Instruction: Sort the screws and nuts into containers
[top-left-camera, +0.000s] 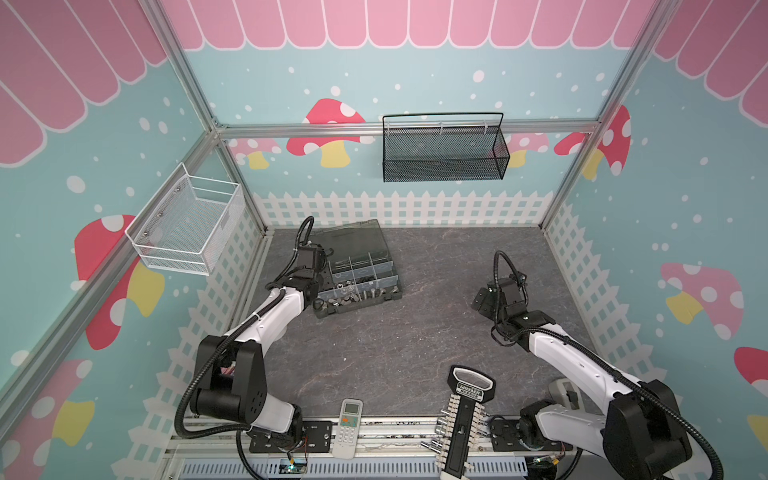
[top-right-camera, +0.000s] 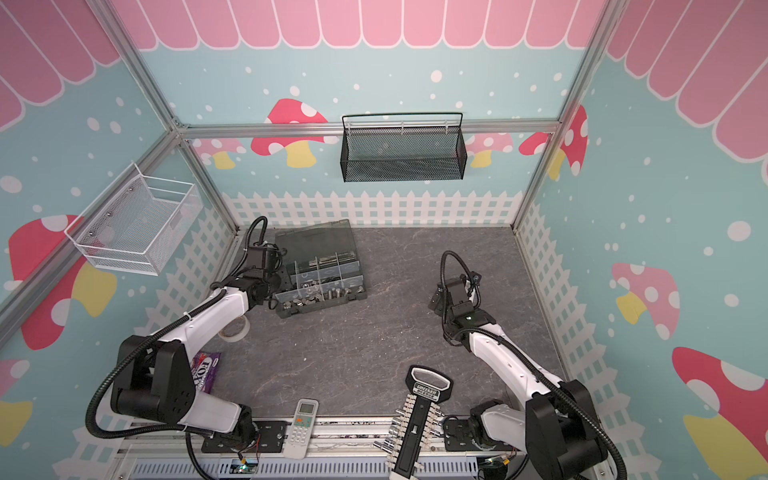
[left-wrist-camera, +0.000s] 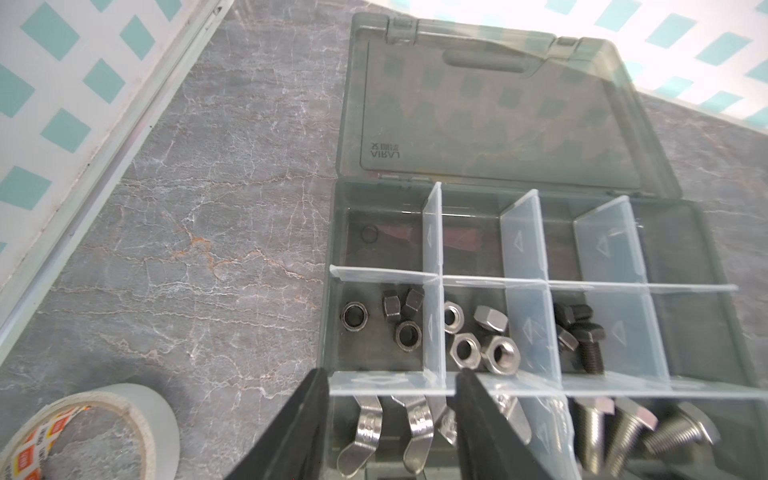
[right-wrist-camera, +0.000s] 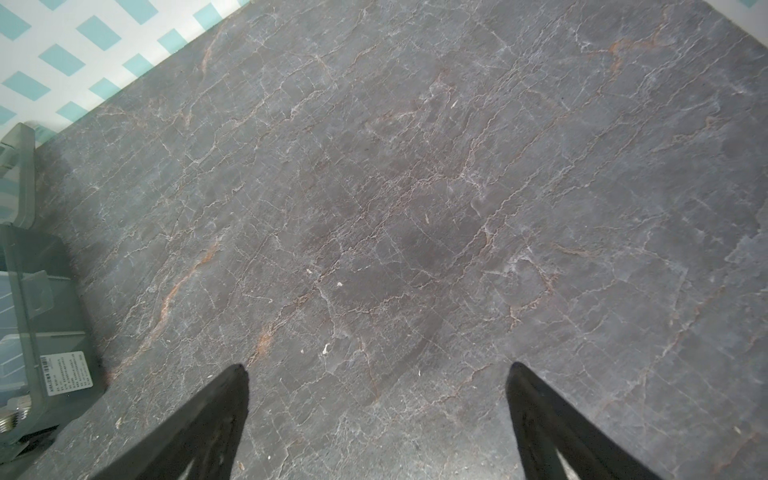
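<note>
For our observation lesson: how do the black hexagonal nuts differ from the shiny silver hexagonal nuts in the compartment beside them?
Colour: the black hexagonal metal nuts are dull and dark; the shiny silver hexagonal metal nuts gleam. Pose: two black ones stand on edge, only one silver one does. Place: black in the end compartment, silver next door. Shared: hexagonal, holed, loose.

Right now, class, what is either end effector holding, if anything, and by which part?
Nothing. The left end effector hangs open above wing nuts in the organizer box; the right end effector hangs open over the table.
</note>
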